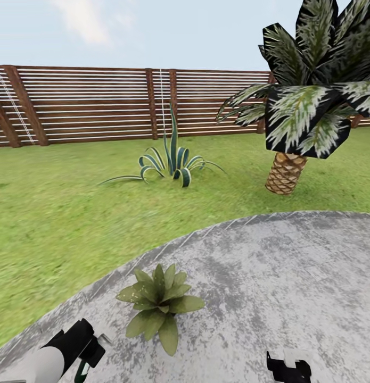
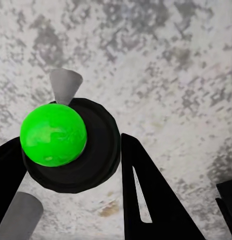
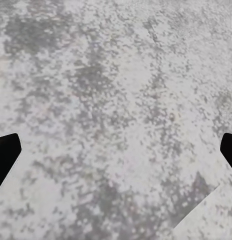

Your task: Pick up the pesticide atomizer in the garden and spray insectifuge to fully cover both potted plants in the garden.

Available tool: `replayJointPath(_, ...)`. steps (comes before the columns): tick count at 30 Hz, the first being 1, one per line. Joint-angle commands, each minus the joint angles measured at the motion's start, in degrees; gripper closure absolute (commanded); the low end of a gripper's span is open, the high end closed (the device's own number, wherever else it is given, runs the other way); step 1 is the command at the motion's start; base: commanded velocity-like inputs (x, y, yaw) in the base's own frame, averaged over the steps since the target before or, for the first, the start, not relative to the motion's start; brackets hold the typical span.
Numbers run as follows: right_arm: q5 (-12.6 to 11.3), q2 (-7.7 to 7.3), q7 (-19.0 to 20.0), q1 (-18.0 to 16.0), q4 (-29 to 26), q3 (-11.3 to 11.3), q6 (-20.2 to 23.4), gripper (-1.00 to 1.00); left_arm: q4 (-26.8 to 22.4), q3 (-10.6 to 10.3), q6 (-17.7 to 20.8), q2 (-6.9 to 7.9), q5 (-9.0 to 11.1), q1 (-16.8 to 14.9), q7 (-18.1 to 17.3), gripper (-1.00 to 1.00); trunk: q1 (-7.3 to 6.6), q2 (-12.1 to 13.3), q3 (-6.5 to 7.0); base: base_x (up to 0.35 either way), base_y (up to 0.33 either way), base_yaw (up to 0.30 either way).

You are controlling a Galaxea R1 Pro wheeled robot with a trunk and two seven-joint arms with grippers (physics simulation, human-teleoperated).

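Clamping the pesticide atomizer (image 2: 65, 145) between its black fingers (image 2: 151, 200), the left tool (image 1: 86, 354) hangs just beside a potted plant (image 1: 158, 303) on the paved round (image 1: 291, 276) — spraying looks the step in hand, calling for the nozzle aimed over those leaves. Right tool (image 3: 116, 155) spread apart, holding nothing; the left wrist view gives the green cap, the head view the plant, agave (image 1: 171, 159) and fence (image 1: 99, 101) — a palm tree too.

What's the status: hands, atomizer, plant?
Left hand shut on green-topped black atomizer. Right hand open over mottled grey paving. Low olive-green potted plant just ahead, nothing in between.
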Motion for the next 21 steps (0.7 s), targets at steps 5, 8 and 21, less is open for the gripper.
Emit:
replayJointPath(5,0.6,-0.01,-0.3,-0.1,0.1,-0.3,-0.2,-1.00,-0.5,0.2,0.4,-0.98,-0.4,0.0,-0.4,1.00,-0.01,0.0,-0.07,-0.004,-0.207,0.010)
replayJointPath(8,0.6,-0.01,-0.3,-0.1,0.1,-0.3,-0.2,-1.00,-0.5,0.3,0.4,-1.20,-0.4,0.0,-0.5,1.00,-0.01,0.0,-0.07,-0.108,-0.258,0.000)
replayJointPath(21,0.6,-0.01,-0.3,-0.1,0.1,-0.3,-0.2,-1.00,-0.8,0.5,0.6,-1.07,1.7,0.0,-0.2,1.00,-0.01,0.0,-0.63,-0.137,-0.155,0.171)
